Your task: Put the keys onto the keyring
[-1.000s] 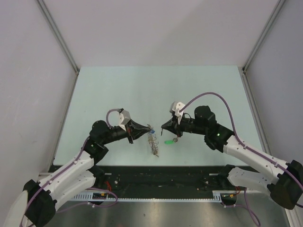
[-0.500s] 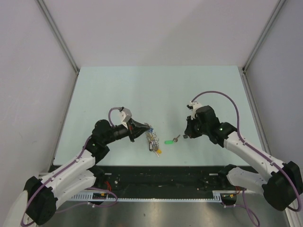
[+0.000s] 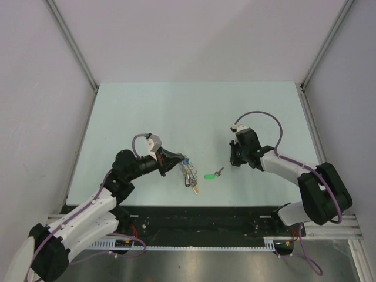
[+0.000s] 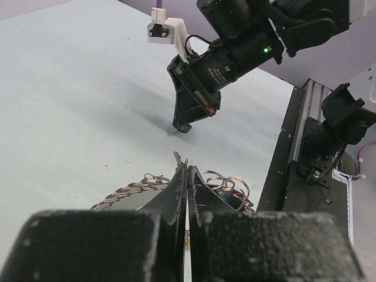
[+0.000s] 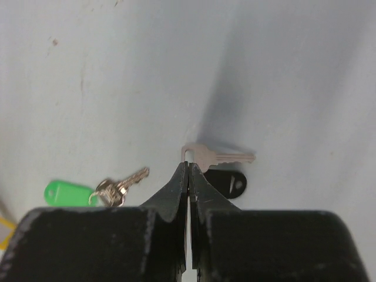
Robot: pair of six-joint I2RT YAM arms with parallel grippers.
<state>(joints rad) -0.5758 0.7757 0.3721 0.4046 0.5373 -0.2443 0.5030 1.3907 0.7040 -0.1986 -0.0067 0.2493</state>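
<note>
My left gripper [image 3: 176,165] [image 4: 187,167] is shut on the keyring [image 3: 188,174] [image 4: 132,189], a grey ring edged with wire loops that spreads to both sides of the fingers. A blue key head [image 3: 187,160] and a yellow one [image 3: 195,189] hang with it. A green-headed key [image 3: 210,175] [image 5: 67,192] lies loose on the table between the arms. My right gripper [image 3: 234,163] [image 5: 188,166] [image 4: 182,126] points down, shut, with its tips at the head of a silver key [image 5: 212,155] beside a black tag [image 5: 230,183]. I cannot tell if the tips pinch it.
A black rail [image 3: 194,214] [image 4: 294,147] runs along the table's near edge by the arm bases. Grey walls with metal posts [image 3: 73,47] close in both sides and the back. The pale green table [image 3: 188,111] stretches beyond both grippers.
My right gripper has left the green key on the table and drawn back to the right. The left gripper and keyring have barely shifted.
</note>
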